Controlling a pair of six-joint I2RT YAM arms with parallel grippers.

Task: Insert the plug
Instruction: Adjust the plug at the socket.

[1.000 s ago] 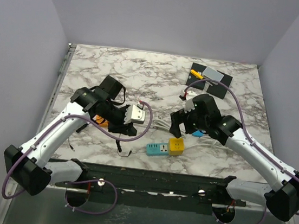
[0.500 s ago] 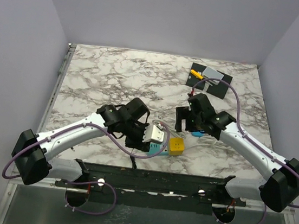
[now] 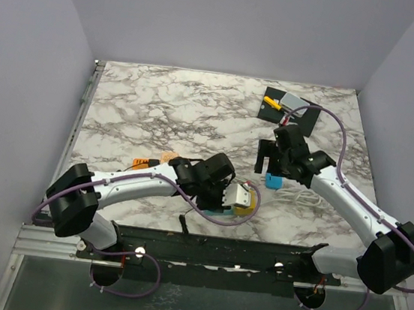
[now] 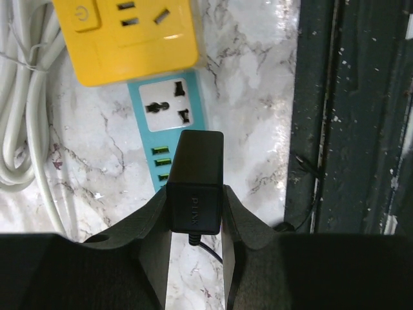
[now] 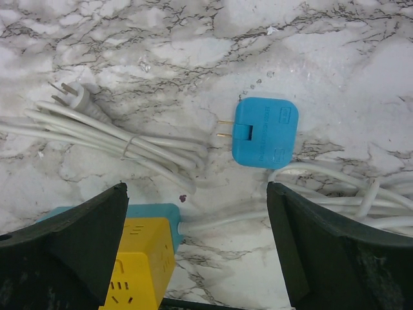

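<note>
1. Step in hand, as judged: lining up the black plug (image 4: pixel 195 165) over its socket. It is not yet inserted.
2. Left gripper (image 4: pixel 195 194): clenched on the black plug, one finger on each long side. A thin black wire leaves the plug's rear end between the fingers.
3. Position of the plug: held above the table (image 4: pixel 251 97) near the middle of its near edge, close to the dark rail (image 4: pixel 348 129). It hangs over the teal power strip (image 4: pixel 169 116), covering the end with the small green ports. The strip's square socket shows just beyond the plug's front end. The pins are hidden, so their direction cannot be told.
4. Neighbours: a yellow socket block (image 4: pixel 129 32) touches the far end of the teal strip. A coiled white cord (image 4: pixel 26 116) lies beside both.
5. Right gripper (image 5: pixel 197 194): spread wide and empty, hovering toward the right edge of the table. It is above a blue adapter (image 5: pixel 264 132) with two bare pins, which lies next to a tied bundle of white cord (image 5: pixel 116 139).
6. Next move, as judged: shift the plug forward until it stands squarely over the socket. Then turn the pins to match the holes and press straight down. The light strip may slide or tip under this push, so the free gripper could steady it.
</note>
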